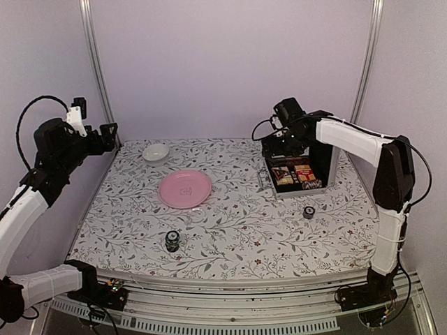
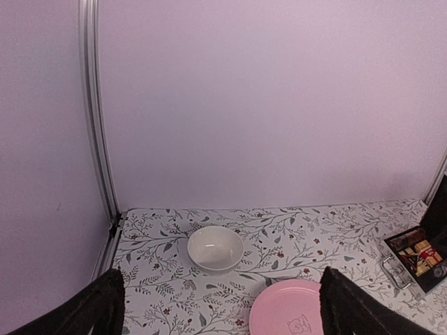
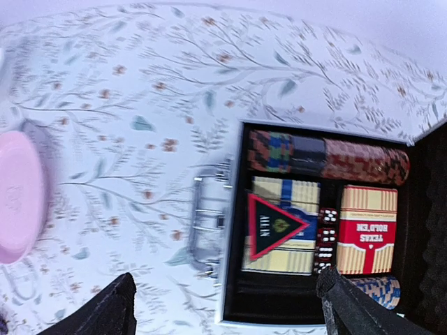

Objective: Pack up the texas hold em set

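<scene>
Lab rig: alu frame, blank walls.

Open case under right end effector, lid walling its right, plate and bowl left on tabletop, chip stack front-left, second chip stack front-right, wide lanes between.

**Where Things Lie**

The case is set at frame right, the plate at centre, the bowl behind it. One chip stack is placed before the case, a second chip stack before the plate. In the case, the marker is laid on a deck.
</scene>
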Action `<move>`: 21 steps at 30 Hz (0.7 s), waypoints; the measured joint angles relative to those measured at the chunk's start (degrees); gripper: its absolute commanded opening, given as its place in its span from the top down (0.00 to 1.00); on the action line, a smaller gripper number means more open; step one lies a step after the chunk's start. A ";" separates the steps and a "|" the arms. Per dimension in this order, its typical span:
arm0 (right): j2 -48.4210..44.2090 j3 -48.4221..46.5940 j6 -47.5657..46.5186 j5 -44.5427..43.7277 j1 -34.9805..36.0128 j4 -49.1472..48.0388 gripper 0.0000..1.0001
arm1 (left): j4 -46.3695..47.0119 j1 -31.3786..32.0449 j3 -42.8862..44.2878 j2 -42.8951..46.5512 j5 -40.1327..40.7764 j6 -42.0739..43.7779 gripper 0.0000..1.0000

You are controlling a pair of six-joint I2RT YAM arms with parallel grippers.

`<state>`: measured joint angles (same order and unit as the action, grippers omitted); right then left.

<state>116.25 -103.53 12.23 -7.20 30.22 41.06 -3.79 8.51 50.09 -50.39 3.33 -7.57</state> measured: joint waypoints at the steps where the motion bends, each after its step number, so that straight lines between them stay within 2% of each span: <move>1: -1.38 0.00 0.15 -0.24 1.66 -0.37 0.06 | 0.00 0.00 0.00 -0.13 -0.04 0.00 0.03; 6: -3.89 -0.02 0.94 -0.20 14.60 -4.42 0.04 | -0.02 0.00 0.00 -0.59 -0.28 0.00 0.03; 11: 3.56 -1.51 1.31 -0.52 25.31 -7.10 0.04 | -0.07 0.00 0.00 -1.20 -0.35 0.00 0.03; 16: 10.82 -2.27 1.31 -0.83 28.74 -8.44 0.04 | -0.13 0.00 0.00 -1.42 -0.33 0.00 0.03; 21: 14.23 -2.27 1.31 -2.60 30.49 -10.99 0.04 | -0.13 0.00 0.00 -1.42 -0.33 0.02 0.03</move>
<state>130.47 -105.80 13.54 -9.80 60.71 30.06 -3.92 8.51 50.09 -51.81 3.01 -7.55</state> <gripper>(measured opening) 0.962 0.970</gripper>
